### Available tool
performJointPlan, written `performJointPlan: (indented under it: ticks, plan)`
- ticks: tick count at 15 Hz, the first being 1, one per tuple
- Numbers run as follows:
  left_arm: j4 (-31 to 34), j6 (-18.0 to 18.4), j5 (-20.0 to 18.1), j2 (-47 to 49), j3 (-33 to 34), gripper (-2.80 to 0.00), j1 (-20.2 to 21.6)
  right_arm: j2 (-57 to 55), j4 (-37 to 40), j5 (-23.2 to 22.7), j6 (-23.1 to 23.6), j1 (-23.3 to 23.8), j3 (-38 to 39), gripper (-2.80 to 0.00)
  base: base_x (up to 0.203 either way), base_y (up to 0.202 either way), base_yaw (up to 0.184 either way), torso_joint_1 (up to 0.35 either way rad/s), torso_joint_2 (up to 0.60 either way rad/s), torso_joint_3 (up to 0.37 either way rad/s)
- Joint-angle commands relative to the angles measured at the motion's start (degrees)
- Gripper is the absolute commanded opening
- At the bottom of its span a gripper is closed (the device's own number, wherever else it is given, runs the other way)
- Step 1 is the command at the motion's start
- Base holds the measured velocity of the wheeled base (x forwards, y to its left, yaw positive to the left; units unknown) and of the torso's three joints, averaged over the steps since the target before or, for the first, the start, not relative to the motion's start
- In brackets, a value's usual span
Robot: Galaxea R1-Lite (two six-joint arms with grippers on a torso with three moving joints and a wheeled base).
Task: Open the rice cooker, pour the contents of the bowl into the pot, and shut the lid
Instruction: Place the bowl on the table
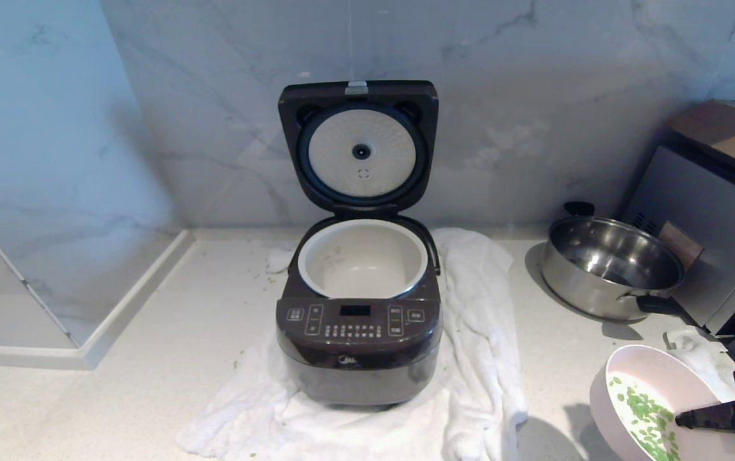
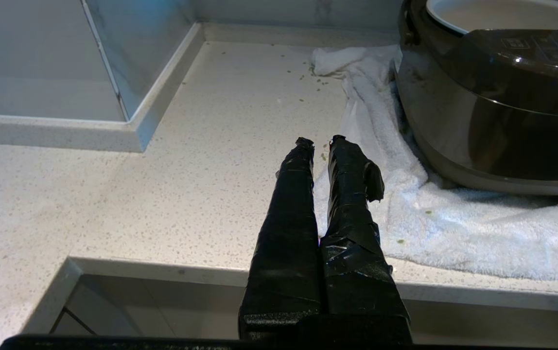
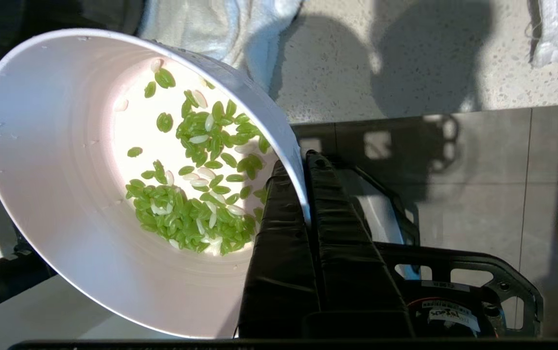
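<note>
Gripping bowl [image 3: 65, 146] rim, right end effector [image 3: 298, 170] beside counter edge.

Robot body: black pincers, tape-wrapped fingers.
Left pincer [image 2: 318, 141]: two long fingers [image 2: 291, 209] wound in glossy, wrinkled black tape, a loose flap curling off one near its tip; matte black block at their base. Right pincer [image 3: 296, 167]: same crinkled black tape on both fingers [image 3: 342, 243]; behind their base, a black openwork frame with a screw head and a small white printed label.
</note>
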State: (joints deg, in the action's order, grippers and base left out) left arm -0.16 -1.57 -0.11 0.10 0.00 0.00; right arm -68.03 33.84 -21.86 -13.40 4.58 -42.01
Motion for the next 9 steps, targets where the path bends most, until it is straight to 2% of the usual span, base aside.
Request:
performJointPlan:
  ticks: [1,9]
  plan:
    - [-0.02,-0.02,0.02,0.07,0.18,-2.8,0.0,9.23,0.31,-0.11,-0.08,-0.99,0.06,-2.8,0.0,0.0,0.0,0.0,0.0,0.0]
    - [-0.02,-0.02,0.02,-0.01,0.09,-2.8,0.0,40.27,3.37,-4.64,0.08,-5.18,0.9,-2.8,0.0,0.0,0.0,0.0,0.0,0.0]
